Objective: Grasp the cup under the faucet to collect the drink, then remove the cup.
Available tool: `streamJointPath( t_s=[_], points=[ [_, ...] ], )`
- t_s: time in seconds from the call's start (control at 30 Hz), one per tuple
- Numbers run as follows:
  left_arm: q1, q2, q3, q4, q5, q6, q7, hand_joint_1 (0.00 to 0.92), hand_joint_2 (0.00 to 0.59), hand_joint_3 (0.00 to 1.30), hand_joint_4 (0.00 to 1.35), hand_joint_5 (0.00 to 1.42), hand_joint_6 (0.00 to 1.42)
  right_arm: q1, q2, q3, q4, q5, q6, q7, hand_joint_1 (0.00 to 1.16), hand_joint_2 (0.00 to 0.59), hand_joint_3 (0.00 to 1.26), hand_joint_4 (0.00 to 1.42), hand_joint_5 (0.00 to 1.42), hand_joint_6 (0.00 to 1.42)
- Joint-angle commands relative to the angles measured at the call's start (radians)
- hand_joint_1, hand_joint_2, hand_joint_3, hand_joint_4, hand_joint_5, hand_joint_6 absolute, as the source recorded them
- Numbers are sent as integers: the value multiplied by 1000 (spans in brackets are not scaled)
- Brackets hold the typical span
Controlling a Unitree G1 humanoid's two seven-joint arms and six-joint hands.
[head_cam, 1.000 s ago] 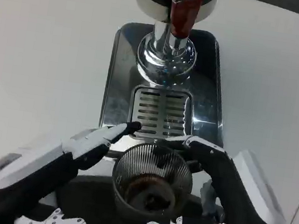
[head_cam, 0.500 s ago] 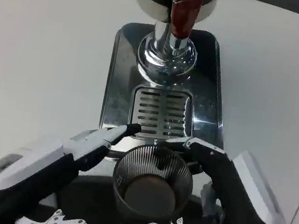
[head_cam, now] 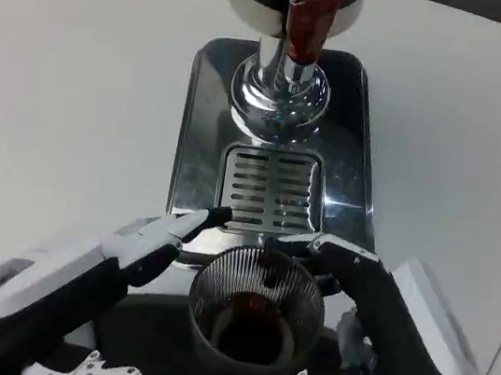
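left hand (head_cam: pixel 76 284) and right hand (head_cam: pixel 380 330) low, fingers cupped inward

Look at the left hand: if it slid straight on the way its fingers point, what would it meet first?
Probably the metal drip tray near the slotted grate; the left hand points up-right past the cup, though depth is unclear.

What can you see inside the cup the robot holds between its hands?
Inside the cup a dark drink covers the bottom, glinting slightly. The ribbed clear wall shows above it. The drink hides the cup's base, and the right hand and left hand cover its outer sides.
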Motion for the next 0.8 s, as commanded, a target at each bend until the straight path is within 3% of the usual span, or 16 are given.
streamJointPath(
  t_s=[0.03,0.5,0.8],
  points=[
    [27,2,10,-10,-11,-13,4,0,18,0,0,0,0,15,7,13,-35,0,-37,-5,1162,73,931,1017,1122,1423],
    [-6,0,-25,2,-13,-14,-4,0,18,0,0,0,0,61,2,-15,-71,-9,-44,-8,1162,73,931,1017,1122,1423],
    [-72,6,-81,43,-22,-31,-15,0,18,0,0,0,0,103,14,-28,-112,-40,-38,-11,1162,73,931,1017,1122,1423]
  ],
)
